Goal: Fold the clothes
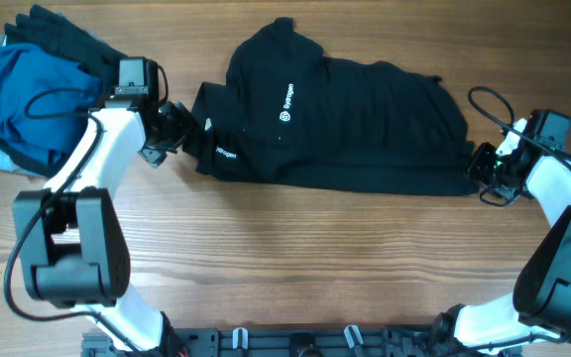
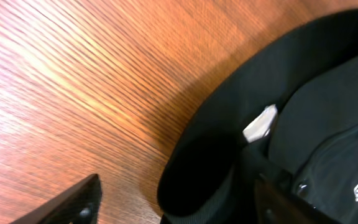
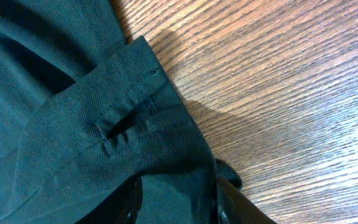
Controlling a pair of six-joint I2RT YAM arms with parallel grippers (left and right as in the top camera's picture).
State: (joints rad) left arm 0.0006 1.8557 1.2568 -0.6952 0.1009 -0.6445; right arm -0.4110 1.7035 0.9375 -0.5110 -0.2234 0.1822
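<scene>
Looking from overhead: black shirt (image 1: 355,119) lies spread across the upper middle of the table (image 1: 295,258), white logo facing up. Left gripper (image 1: 179,124) sits at the shirt's left edge, right gripper (image 1: 481,167) at its lower right corner. Blue garment (image 1: 18,94) and a black garment (image 1: 62,35) are piled in the table's far-left corner, apart from the shirt.

Left wrist: left gripper (image 2: 179,211) has its jaws wide apart, one finger (image 2: 73,202) over bare wood, the other over the fabric. The shirt's curved edge runs between them. White tag (image 2: 261,124) pokes out at a fold. Can't tell if either finger touches cloth.

Right wrist: right gripper (image 3: 179,205) has its jaws closing on the shirt corner, mesh fabric bunched and creased between them. Bare table to the right.
</scene>
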